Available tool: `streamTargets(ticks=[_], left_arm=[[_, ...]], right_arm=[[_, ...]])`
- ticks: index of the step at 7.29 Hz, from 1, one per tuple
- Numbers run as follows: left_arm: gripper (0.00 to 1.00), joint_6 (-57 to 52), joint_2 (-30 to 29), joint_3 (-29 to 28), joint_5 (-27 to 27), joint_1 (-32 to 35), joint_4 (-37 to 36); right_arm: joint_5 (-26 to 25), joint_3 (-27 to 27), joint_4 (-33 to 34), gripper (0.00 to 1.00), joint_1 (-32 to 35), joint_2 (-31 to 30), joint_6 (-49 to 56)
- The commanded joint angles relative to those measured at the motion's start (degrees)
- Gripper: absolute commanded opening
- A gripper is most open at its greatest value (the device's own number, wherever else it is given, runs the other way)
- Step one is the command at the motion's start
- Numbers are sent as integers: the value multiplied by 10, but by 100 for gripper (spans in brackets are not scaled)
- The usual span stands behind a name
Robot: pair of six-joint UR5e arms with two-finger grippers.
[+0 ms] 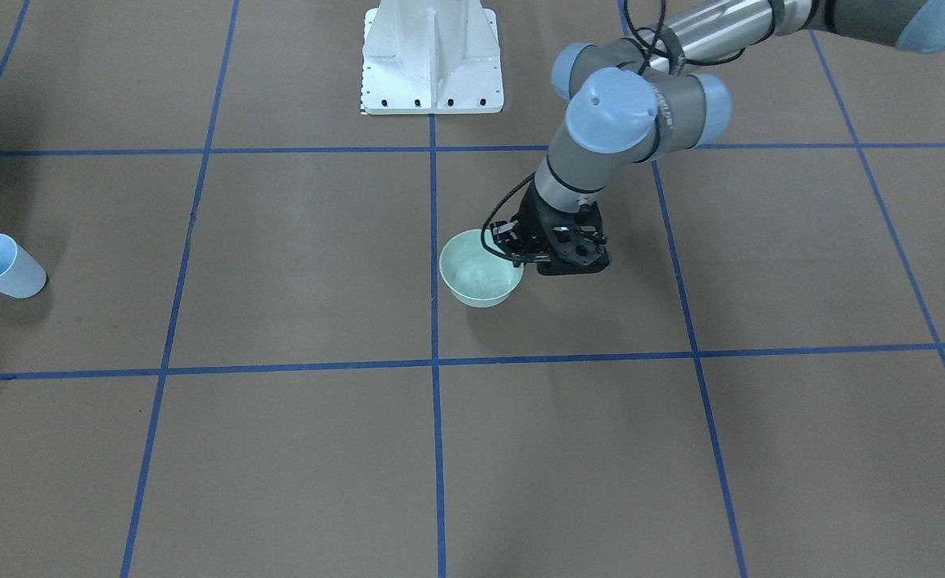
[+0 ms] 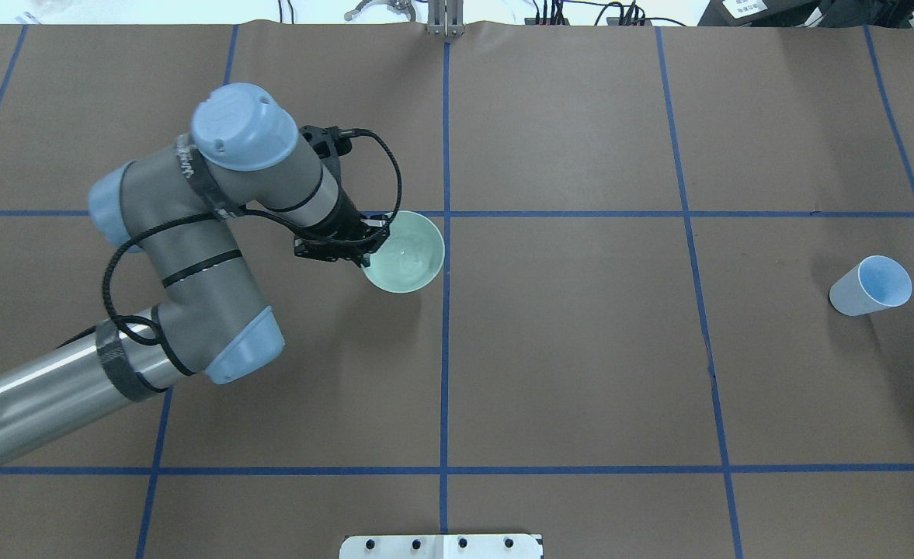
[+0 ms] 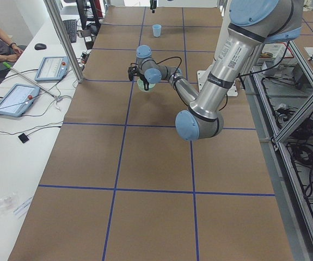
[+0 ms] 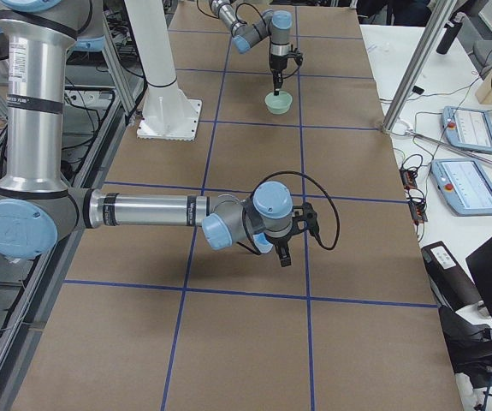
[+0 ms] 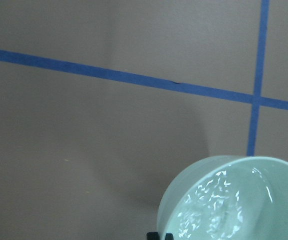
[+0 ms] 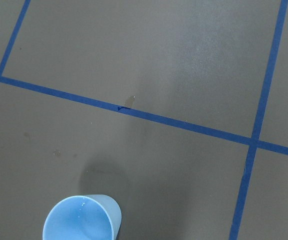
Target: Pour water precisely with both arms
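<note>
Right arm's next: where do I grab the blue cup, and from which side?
Grip the blue cup by its side wall, near mid-height, coming in level from the robot's side. It stands upright, mouth open upward, and widens toward the rim, so a side pinch should hold and leave the mouth free for pouring.

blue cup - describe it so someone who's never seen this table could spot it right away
On the brown paper-covered table gridded with blue tape, look toward the robot's right end. The pale blue tapered cup stands there alone, upright; the only other vessel, a low mint green bowl, is held above mid-table by the left gripper.
</note>
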State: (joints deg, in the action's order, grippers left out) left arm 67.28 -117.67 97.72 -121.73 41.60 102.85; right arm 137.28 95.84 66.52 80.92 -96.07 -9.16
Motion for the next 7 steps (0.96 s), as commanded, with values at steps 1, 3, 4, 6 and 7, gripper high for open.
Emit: streamTargets(ticks=[1,3,4,6,7], left_arm=[[0,-115,126,58,-61,68,2],[0,-203,208,51,-81,119,44],[0,-239,229,36,-113,144,48],[0,-319,244,-21,-128,190,51],[0,-358,244,-52,-140,207,51]], right_arm=[[-11,0,37,100,11,16,3],[-10,2,54,100,20,21,-4],[-10,9,55,100,23,20,-4],[-11,12,56,100,26,16,-8],[-14,23,56,100,27,12,-23]])
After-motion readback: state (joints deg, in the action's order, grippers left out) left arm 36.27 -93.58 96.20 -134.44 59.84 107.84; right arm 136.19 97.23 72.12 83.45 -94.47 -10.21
